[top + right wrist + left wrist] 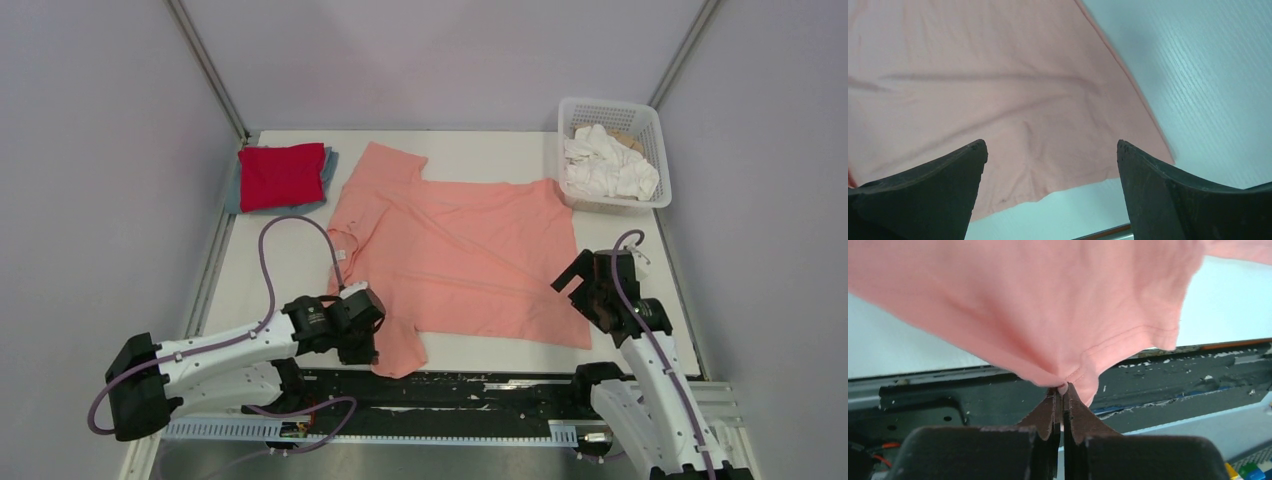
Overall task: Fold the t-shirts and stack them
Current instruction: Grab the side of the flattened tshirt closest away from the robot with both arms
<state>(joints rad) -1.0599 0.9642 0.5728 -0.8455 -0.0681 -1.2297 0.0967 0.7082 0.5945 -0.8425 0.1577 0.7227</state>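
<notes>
Seen from above, the salmon-pink t-shirt (460,250) lay spread flat across the middle of the white table (480,145), its collar toward 9 o'clock and its bottom hem toward 3 o'clock. My left claw (1062,390) was pinched fully closed on the hem of the near sleeve, at about 7 o'clock by the table's front edge. In my left wrist view, the cloth rose from that grip in a bunched fold. My right claw (1050,145) stood wide open with nothing in it, above the shirt's near hem corner at about 5 o'clock. In my right wrist view, the two dark fingers framed the pink cloth and the bare table past its edge. The tips did not touch the cloth.

At about 10 o'clock, in the far left corner, the red t-shirt (282,175) sat folded on top of the grey-blue t-shirt (331,166), whose edges showed on either side. A white lattice basket (650,120) holding white cloths (605,165) stood at 2 o'clock, just beside the pink shirt's far hem corner.
</notes>
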